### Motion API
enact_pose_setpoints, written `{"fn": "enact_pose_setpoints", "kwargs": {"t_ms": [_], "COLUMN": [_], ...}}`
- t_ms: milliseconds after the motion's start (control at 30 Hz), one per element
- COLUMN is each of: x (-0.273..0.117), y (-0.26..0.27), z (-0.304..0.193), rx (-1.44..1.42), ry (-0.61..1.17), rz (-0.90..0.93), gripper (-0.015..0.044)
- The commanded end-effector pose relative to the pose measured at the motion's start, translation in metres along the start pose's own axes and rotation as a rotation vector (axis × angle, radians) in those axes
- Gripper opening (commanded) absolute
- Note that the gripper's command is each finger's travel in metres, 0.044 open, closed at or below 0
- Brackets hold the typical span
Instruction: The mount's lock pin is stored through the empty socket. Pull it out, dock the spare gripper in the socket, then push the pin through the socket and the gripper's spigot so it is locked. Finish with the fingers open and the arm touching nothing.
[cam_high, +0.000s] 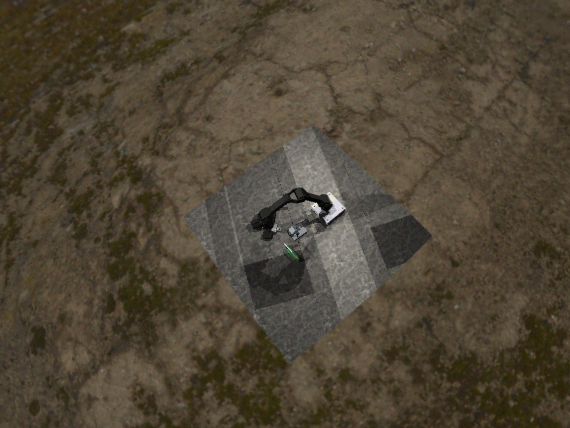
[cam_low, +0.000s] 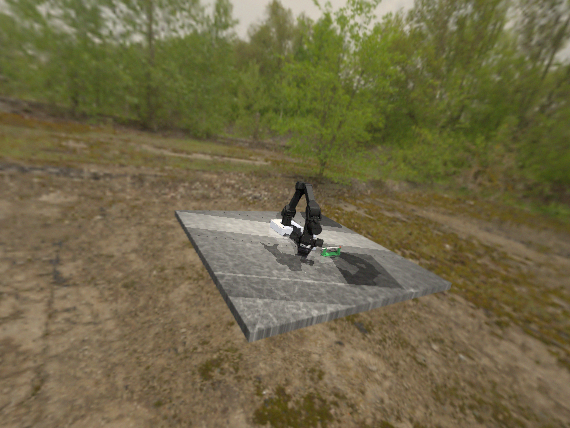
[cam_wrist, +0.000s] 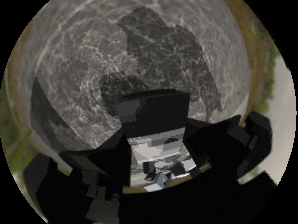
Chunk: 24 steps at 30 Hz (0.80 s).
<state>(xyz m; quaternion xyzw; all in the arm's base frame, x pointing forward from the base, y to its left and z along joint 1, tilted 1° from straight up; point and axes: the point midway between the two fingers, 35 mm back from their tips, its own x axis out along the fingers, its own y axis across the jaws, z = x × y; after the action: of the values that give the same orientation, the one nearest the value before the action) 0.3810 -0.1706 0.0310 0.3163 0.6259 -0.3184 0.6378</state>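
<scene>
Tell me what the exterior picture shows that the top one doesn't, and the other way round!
Only exterior: tall trees, sky and the slab's thick side.
Only top, clearly: the grey metal mount; the arm mostly hides that spot in the exterior view.
Both: the black arm, its white base and a green thing.

Grey slab (cam_high: 350, 280) (cam_low: 300, 305) (cam_wrist: 165, 45) beneath 1 green bracket (cam_high: 292, 253) (cam_low: 330, 255)
</scene>
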Motion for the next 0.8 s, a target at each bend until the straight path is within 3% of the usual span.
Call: {"fn": "enact_pose_setpoints", "kwargs": {"t_ms": [0,167,767], "x": [-0.0230,-0.0160,-0.0172], "y": [0.0018,0.0016,0.0013], "z": [0.0035,0.0028,-0.0020], "rx": [0.006,0.016,0.457], "ry": [-0.027,-0.020,-0.018], "rz": [0.013,0.012,0.016], "gripper": [0.0000,0.0000,0.0000]}}
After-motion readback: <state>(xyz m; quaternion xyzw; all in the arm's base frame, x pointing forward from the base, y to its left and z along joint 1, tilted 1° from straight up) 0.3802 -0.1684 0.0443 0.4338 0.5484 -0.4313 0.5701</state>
